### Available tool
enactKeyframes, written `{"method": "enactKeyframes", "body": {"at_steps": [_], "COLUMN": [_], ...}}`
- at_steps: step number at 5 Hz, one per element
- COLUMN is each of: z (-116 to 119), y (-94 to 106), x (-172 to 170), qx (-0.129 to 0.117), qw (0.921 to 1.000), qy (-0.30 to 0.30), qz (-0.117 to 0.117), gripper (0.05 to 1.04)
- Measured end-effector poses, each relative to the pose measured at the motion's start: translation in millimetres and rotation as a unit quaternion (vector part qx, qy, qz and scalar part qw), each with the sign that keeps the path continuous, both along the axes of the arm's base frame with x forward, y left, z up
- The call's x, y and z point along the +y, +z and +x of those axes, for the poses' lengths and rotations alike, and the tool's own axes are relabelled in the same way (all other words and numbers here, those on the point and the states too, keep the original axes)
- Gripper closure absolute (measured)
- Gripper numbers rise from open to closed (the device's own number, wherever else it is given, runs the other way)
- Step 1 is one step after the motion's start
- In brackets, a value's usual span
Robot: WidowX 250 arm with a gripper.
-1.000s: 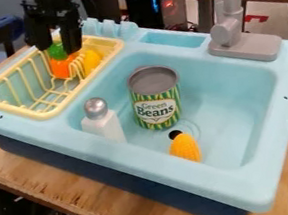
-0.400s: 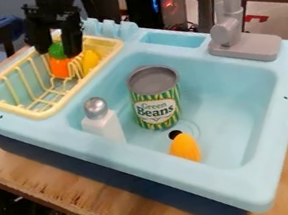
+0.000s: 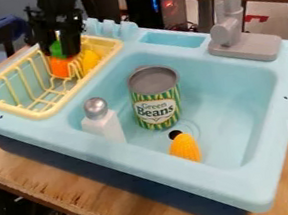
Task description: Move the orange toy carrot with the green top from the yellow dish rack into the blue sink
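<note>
1. The yellow basket (image 3: 22,114), at 10 o'clock from the middle of the view, sits a tiny bit nearer 9 o'clock than in the earlier frames. It looks like it gets a little nudge.
2. The black gripper (image 3: 59,53) hangs down between 10 and 11 o'clock. Its fingers are closer together than before. They are only a little apart, one on each side of the green top of the orange toy (image 3: 63,68), and seem to have hold of it. How tight the pinch is, no one can tell.
3. The orange toy is still inside the basket, near the same spot as before. So the grab looks nearly done or just done, but the lifting is not.
4. The yellow toy (image 3: 90,61) sits at 3 o'clock from the orange one, just beside it, in the basket.
5. The white bottle (image 3: 106,126) with its silver top is at 9 o'clock in the view, the same as before.
6. The green bean can (image 3: 156,109) stands near the middle, and the toy corn (image 3: 185,148) lies at 5 o'clock. Both stay put.
</note>
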State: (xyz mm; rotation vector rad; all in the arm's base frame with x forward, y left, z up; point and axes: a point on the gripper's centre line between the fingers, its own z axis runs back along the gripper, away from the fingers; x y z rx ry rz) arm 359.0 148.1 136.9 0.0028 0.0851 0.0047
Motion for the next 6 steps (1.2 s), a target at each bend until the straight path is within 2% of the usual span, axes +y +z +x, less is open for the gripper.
{"method": "enactKeyframes", "body": {"at_steps": [1,2,3,4,5,6], "z": [0,0,1,-4,-19,-33], "y": [-1.2,-1.2,13.1,49.7,115.4,147.9], "x": [0,-2,-5,-9,-39,-90], "qx": [0.001,0.001,0.0,-0.027,-0.093,-0.139], "qw": [1.0,1.0,0.9998,0.9974,0.9889,0.9867], "qy": [0.002,0.003,0.014,0.066,0.113,0.082], "qz": [0.0,-0.006,-0.015,-0.006,0.023,0.022], "gripper": [0.463,0.463,0.463,0.463,0.463,0.463]}}
